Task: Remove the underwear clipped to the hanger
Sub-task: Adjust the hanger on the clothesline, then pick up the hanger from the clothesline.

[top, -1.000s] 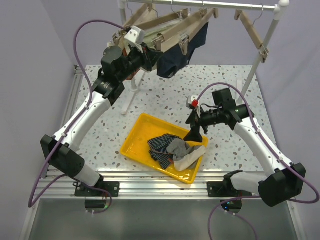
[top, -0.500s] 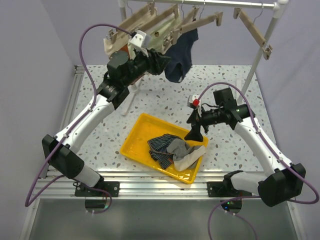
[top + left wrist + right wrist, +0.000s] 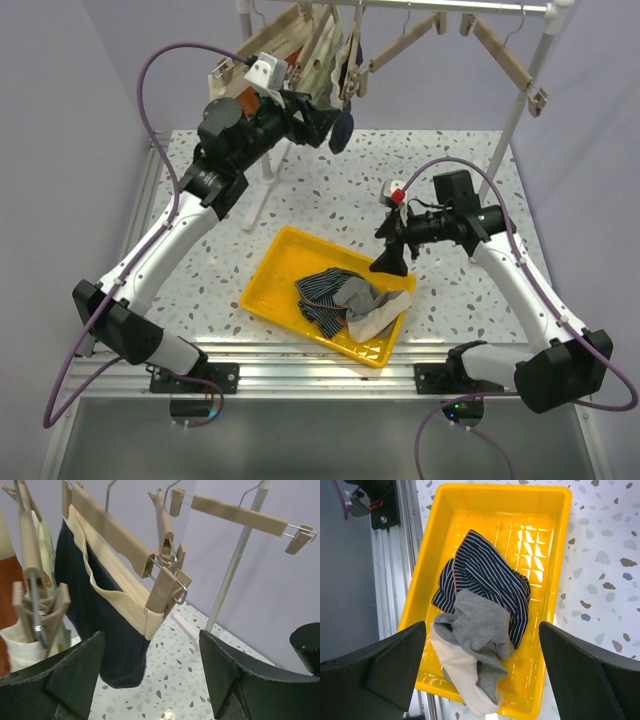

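2 briefs, striped navy (image 3: 490,582) and grey-white (image 3: 477,630), lie dropped in the yellow plastic tray (image 3: 268,270) beneath the spread right pincer (image 3: 390,262), while the left pincer (image 3: 150,670), spread and empty, faces the navy cloth brief (image 3: 105,630) clipped to its wooden hanger (image 3: 112,530).

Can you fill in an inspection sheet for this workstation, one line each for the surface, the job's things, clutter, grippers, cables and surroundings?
Surface: speckled terrazzo table, with a yellow tray near the front edge.
Job's things: navy underwear hangs from a wooden clip hanger; cream and orange pieces hang further left on the rail. Navy striped underwear and a grey-white piece lie in the tray.
Clutter: nothing seen.
Grippers: left gripper open beside the hanging navy piece, holding nothing; right gripper open over the tray, empty.
Cables: purple cables loop along both arms, off the table.
Surroundings: white clothes rack, an empty hanger, plain lilac walls.
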Tool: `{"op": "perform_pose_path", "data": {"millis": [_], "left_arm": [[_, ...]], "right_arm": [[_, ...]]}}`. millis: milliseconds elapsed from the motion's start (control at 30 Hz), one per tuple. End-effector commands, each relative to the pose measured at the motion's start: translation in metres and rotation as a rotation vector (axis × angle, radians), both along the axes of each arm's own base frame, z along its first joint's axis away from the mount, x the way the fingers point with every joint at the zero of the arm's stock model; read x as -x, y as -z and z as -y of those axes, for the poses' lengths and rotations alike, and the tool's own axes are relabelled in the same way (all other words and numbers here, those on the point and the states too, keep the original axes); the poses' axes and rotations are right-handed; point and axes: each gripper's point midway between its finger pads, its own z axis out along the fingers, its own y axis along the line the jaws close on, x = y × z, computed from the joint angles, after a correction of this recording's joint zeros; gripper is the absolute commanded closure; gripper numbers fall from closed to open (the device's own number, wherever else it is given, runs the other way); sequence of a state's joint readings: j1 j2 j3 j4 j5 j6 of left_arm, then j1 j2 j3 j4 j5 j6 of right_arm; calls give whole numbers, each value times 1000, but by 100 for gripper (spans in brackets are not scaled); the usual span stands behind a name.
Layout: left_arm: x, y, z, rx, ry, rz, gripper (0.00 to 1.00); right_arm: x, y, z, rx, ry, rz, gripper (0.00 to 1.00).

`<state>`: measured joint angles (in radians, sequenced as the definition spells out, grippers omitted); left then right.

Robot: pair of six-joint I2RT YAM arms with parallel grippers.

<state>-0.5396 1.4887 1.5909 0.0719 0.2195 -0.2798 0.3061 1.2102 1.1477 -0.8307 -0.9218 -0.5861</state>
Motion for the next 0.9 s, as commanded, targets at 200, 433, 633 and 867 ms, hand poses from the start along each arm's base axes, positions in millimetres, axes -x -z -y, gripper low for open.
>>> {"op": "perform_pose_path", "data": {"millis": [200, 433, 633, 867], "left_arm": [[9, -70, -18, 192, -18, -30, 18], [-2, -83, -10, 269, -12, -107, 16], [-11, -93, -9, 279, -32, -107, 17], [-21, -104, -23, 283, -124, -77, 18]], "right_arm": [[-13, -42, -8, -105, 7, 72, 1], [-18, -46, -9, -122, 41, 74, 1], [-63, -72, -12, -205, 215, 196, 1], [-115, -111, -22, -309, 306, 356, 2]]}}
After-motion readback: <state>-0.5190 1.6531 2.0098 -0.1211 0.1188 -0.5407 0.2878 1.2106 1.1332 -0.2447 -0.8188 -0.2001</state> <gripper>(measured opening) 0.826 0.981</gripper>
